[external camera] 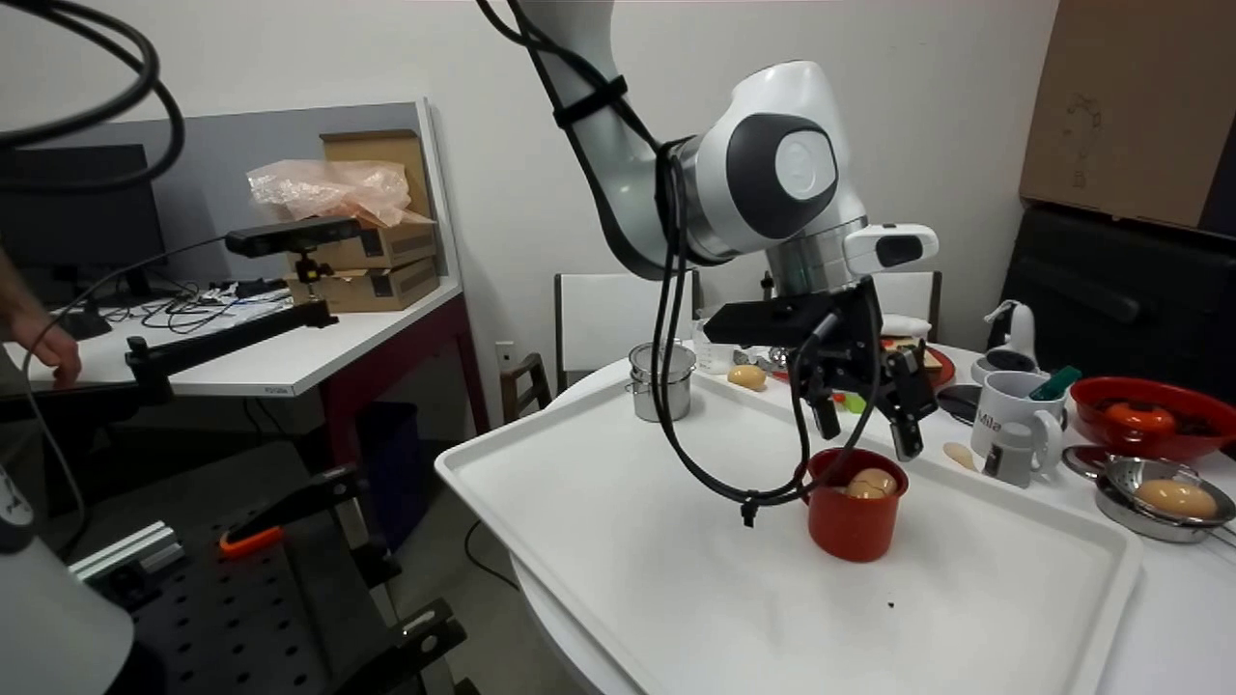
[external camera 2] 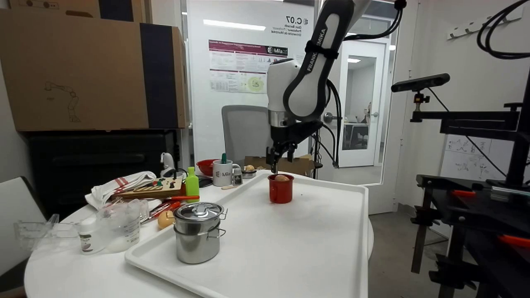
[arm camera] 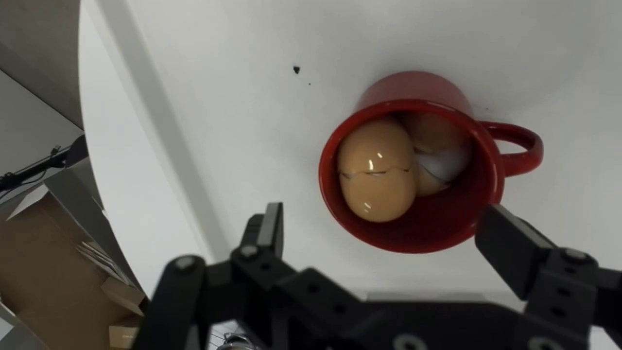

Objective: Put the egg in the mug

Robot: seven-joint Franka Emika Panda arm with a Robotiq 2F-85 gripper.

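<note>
Lying w/in mug (arm camera: 432, 223), egg (arm camera: 378, 170) fully vis, wrist view only

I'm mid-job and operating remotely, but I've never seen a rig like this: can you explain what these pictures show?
The machine is a white robot arm. Two pictures are taken from outside it; the third looks down from its wrist, past its two dark fingers. On the white tray, in both exterior views, stand a red mug and some silver cookware. Inside the mug lies a tan-brown egg with a jagged line across it; beside it is another egg-like thing, partly hidden. The fingers stand apart, holding nothing.
</note>
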